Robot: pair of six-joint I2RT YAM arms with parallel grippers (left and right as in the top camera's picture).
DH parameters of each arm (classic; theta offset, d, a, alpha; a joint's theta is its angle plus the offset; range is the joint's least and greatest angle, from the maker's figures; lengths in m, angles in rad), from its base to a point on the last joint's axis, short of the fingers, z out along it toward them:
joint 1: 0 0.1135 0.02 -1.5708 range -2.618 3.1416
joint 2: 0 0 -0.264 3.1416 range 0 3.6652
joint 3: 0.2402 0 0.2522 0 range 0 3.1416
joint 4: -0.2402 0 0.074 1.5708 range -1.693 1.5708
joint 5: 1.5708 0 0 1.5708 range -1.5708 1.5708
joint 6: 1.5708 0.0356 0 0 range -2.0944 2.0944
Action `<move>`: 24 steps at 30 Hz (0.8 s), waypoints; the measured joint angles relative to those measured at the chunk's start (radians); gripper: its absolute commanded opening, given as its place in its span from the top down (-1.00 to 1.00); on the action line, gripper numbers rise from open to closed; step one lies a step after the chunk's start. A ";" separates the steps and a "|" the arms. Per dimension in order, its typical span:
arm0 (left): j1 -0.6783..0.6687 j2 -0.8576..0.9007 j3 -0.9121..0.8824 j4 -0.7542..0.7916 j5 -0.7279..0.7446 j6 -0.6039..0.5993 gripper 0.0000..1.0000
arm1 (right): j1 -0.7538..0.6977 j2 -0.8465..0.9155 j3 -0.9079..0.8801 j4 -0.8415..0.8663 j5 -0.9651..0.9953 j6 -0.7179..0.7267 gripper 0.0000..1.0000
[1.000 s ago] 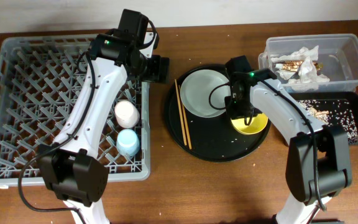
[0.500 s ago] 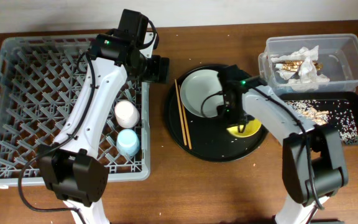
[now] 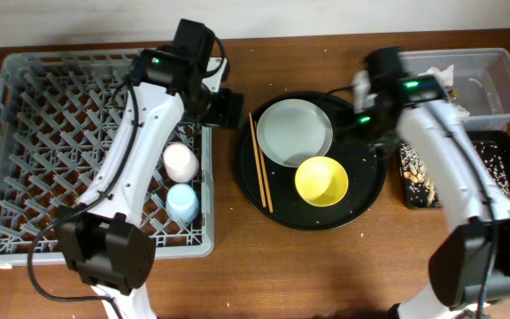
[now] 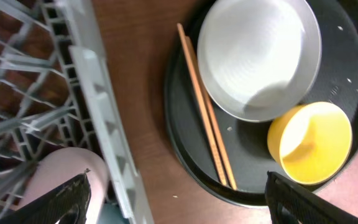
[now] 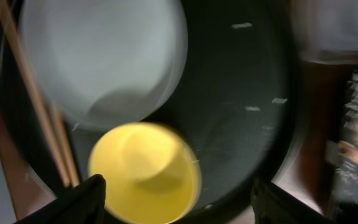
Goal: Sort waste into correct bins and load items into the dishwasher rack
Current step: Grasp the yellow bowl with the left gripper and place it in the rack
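Note:
The grey-green plate [image 3: 295, 131] and the yellow bowl [image 3: 321, 180] lie on the round black tray [image 3: 361, 199], with the chopsticks [image 3: 261, 162] at its left side. The pink cup [image 3: 180, 161] and the light blue cup [image 3: 182, 202] stand in the grey rack [image 3: 60, 142]. My left gripper [image 3: 224, 105] is open and empty by the rack's right edge, above the bare table [image 4: 179, 205]. My right gripper [image 3: 372, 133] is open and empty, raised over the tray's right side; its blurred wrist view shows the bowl [image 5: 145, 171] and the plate [image 5: 101, 56] below.
The clear tub [image 3: 494, 75] at back right holds white tissue [image 3: 432, 93] and gold-brown wrapper scraps. The shallow black tray [image 3: 503, 142] below it holds crumbs and grains [image 3: 481, 168]. A few crumbs lie on the round tray.
My right gripper has left the yellow bowl and swung up and right, toward the tub. The bowl now sits further left on the round tray. The left arm has barely moved.

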 measured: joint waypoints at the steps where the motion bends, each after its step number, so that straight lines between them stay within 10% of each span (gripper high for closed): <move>1: -0.024 0.001 0.000 -0.007 0.011 0.000 -0.79 | -0.079 -0.001 0.000 -0.008 -0.021 0.013 -0.66; 12: -0.325 0.267 -0.106 0.143 0.058 -0.056 -0.78 | -0.221 -0.001 0.000 -0.066 -0.060 -0.012 -0.68; 21: -0.381 0.306 -0.106 0.182 0.103 -0.085 0.91 | -0.221 -0.001 0.000 -0.066 -0.061 -0.015 -0.68; 24: -0.381 0.306 -0.106 0.176 0.109 -0.086 0.99 | -0.221 -0.001 0.000 -0.066 -0.061 -0.015 -0.68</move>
